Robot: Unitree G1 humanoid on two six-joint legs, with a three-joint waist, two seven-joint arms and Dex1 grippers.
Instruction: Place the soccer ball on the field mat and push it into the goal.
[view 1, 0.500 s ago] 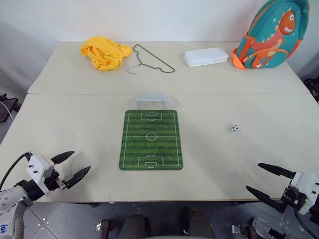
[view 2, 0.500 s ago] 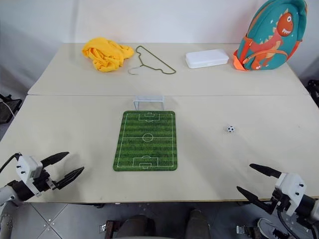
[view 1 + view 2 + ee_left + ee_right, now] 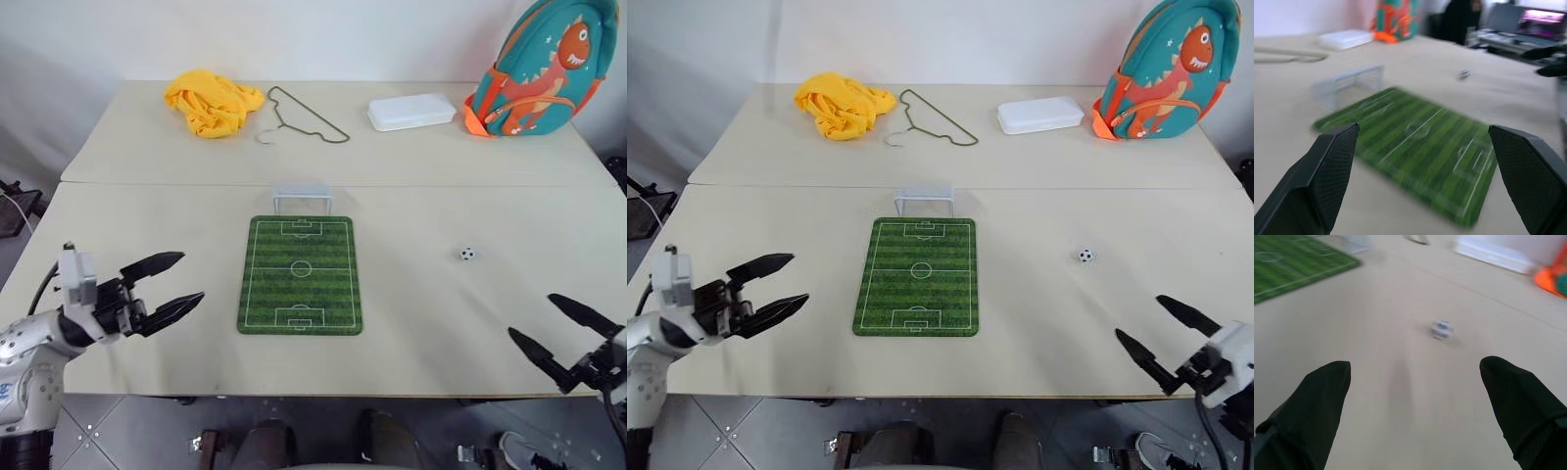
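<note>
The soccer ball (image 3: pixel 467 254), tiny and white with black patches, lies on the bare table to the right of the field mat (image 3: pixel 301 274). This green mat with white pitch lines lies flat in the middle of the table. The goal (image 3: pixel 302 199), a small white frame, stands at the mat's far end. My left gripper (image 3: pixel 191 276) is open and empty above the table, left of the mat and pointing toward it. Over the front right edge my right gripper (image 3: pixel 531 315) is open and empty, and the ball (image 3: pixel 1442 329) lies ahead of its fingers.
Along the far side of the table lie a yellow cloth (image 3: pixel 211 101), a wire hanger (image 3: pixel 304 116), a white oblong box (image 3: pixel 411 111) and a dinosaur backpack (image 3: pixel 537 69). A seam (image 3: pixel 147 183) crosses the table just behind the goal.
My left gripper has risen and moved in over the table toward the mat. My right gripper has shifted outward to the right. Ball, mat and goal have stayed put.
</note>
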